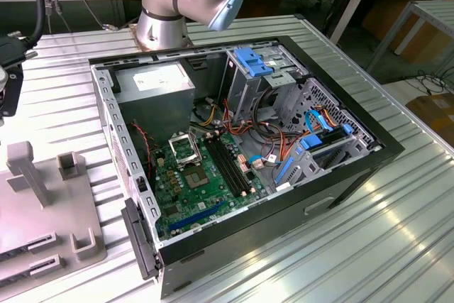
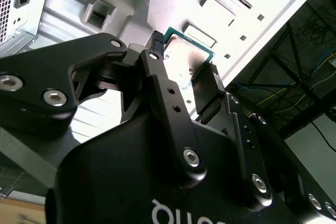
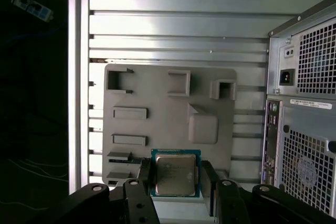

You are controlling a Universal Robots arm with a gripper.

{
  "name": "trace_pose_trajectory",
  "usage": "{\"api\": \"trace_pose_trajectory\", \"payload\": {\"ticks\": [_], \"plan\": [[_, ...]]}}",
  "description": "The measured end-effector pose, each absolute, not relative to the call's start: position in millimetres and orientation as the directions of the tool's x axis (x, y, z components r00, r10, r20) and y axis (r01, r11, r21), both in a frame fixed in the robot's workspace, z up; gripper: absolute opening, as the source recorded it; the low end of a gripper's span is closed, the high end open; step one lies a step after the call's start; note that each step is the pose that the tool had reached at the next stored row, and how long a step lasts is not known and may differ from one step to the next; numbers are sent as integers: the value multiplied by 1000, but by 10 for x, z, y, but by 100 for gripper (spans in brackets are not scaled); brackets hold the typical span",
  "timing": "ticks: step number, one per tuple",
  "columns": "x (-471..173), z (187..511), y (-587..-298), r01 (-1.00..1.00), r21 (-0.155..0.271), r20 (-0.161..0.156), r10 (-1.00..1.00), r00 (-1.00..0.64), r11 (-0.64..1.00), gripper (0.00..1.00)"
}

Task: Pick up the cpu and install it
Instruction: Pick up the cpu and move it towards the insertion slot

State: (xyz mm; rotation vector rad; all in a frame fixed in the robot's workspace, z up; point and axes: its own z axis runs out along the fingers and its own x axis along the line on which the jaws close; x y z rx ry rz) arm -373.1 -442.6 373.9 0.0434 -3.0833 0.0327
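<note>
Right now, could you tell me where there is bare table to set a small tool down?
The ribbed table is bare on the exterior view's right of the open case. Inside the case, cables and drive cages crowd it. The grey tray takes the exterior view's left; over it the gripper holds the cpu.

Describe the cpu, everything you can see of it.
The cpu is a thin square chip: pale silvery-beige metal face, green border. It lies level between the gripper fingers, which press two opposite edges, over the grey fixture plate beside the computer case. It does not rest on the plate.
</note>
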Motion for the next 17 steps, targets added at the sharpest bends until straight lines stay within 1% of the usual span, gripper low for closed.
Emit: {"api": "trace_pose_trajectory", "payload": {"ticks": [17], "plan": [[-3690, 3770, -4427, -29, -19, 58, -28, -998, 999, 47]]}}
